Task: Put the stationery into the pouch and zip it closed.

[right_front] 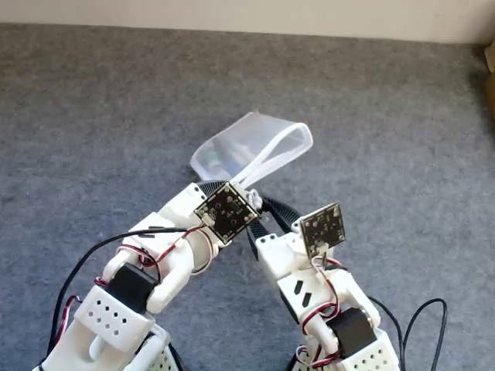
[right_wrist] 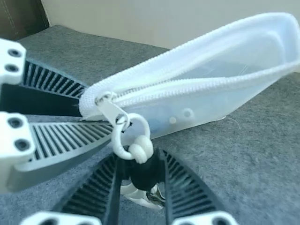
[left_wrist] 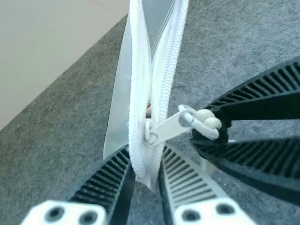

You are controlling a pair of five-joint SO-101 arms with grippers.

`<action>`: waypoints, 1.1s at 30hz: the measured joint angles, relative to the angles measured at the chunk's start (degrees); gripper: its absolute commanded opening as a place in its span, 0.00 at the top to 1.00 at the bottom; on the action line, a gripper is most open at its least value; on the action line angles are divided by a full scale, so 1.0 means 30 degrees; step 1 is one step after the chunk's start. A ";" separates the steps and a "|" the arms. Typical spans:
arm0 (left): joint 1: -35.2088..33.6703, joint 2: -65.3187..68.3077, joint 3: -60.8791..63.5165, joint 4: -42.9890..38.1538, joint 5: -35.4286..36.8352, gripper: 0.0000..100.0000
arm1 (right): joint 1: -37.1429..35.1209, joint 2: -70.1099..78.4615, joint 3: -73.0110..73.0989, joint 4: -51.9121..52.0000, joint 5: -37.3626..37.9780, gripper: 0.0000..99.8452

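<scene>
Left pincer point(left_wrist: 144, 173) clamped on near end seam of translucent white soft-plastic pouch point(right_front: 247, 151); right pincer point(right_wrist: 140, 168) pinching its white ring-and-bead zip pull point(right_wrist: 129, 140). Pouch mid grey tabletop point(right_front: 93, 116), mouth gaping toward 2 o'clock. Likely light, floppy, slick: hold seam and pull only.

Pouch point(right_front: 220, 158): translucent white, upper centre of the high view, zip edge up, mouth gaping in a loop toward the upper right. Zip point(right_wrist: 197, 84) open along nearly its whole length. Slider point(right_wrist: 108, 108) sits at the near end, with a white pull ring point(right_wrist: 126, 138) and knotted bead on it. Contents show faintly through the wall and are not identifiable.
</scene>
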 measured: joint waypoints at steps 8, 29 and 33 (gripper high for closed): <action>0.0000 0.0000 0.0000 0.0000 0.0000 0.99 | 0.0088 0.0029 -0.4278 0.3311 0.0000 1.00; 0.0000 0.0000 0.0000 -0.0147 0.0000 0.99 | 0.2051 0.0117 -0.4454 -0.0557 -0.1084 1.00; 0.0000 0.0000 -0.0176 -0.0147 0.0000 0.99 | 0.2344 0.0117 -0.4454 -0.1201 -0.1084 1.00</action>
